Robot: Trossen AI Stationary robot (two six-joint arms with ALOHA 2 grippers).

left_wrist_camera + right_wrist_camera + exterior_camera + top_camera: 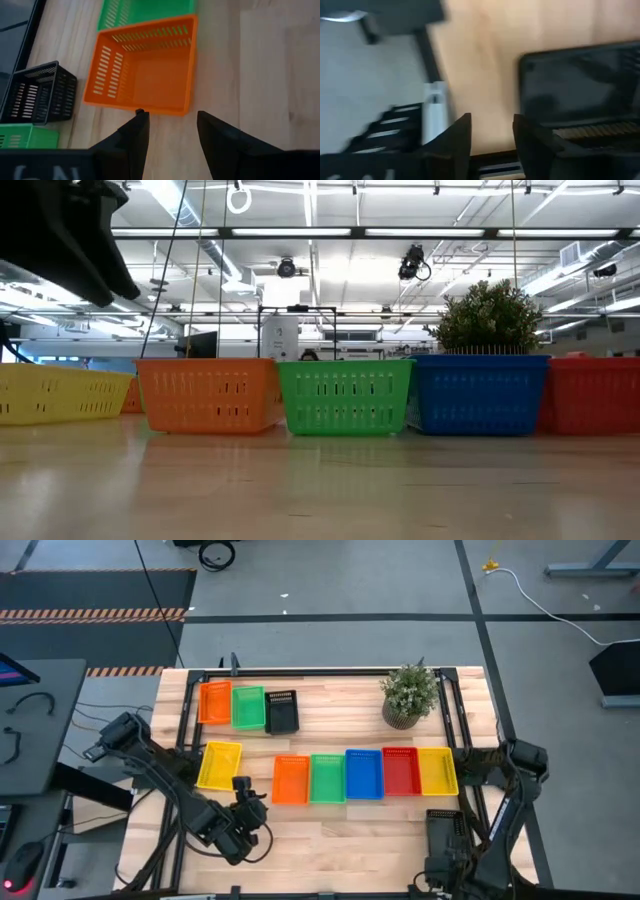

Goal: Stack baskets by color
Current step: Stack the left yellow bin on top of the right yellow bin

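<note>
Orange basket lies just ahead of the left tool, fingers apart; right tool fingers apart too.

five baskets in a row; three baskets behind, plant right

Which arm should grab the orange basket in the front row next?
Left. Its hand hangs open just short of the front-row orange basket, lined up with its near wall. The right hand sits back at the table's near right edge, with four baskets between it and the orange one.
</note>
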